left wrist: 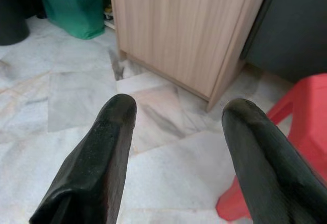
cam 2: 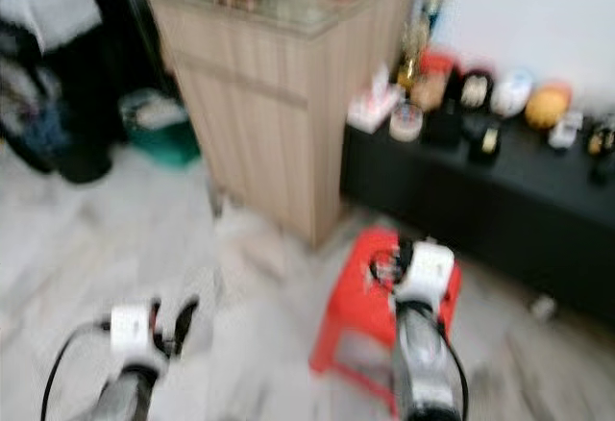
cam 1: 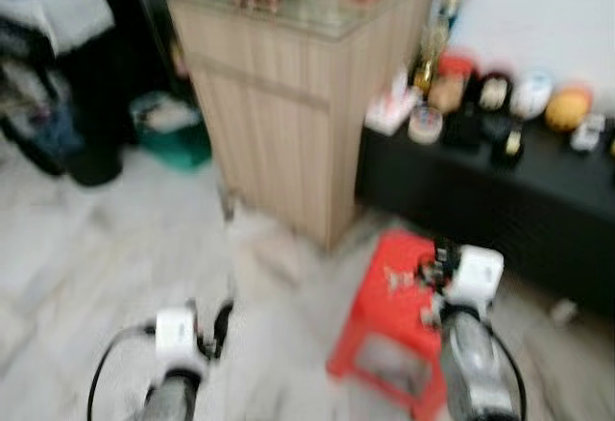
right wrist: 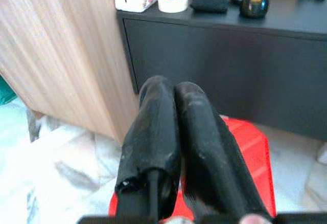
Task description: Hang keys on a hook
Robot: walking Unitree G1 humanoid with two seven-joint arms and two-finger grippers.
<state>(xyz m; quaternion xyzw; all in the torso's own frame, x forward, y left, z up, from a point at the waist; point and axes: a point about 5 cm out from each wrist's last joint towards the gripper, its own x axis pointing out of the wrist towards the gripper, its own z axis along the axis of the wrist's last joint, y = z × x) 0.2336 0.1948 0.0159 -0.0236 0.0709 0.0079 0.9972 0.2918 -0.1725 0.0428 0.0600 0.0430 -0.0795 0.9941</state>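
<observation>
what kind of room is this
Probably a living area in a home: a marble-look tile floor, a wooden cabinet with a glass top, a low black sideboard crowded with knick-knacks, and a red plastic stool.

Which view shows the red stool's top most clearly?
The left eye view: the red stool appears mostly in view, seat top and legs, though blurred. The right eye view shows the same. The right wrist view has its top behind the shut right pincer; the left wrist view catches one corner.
</observation>
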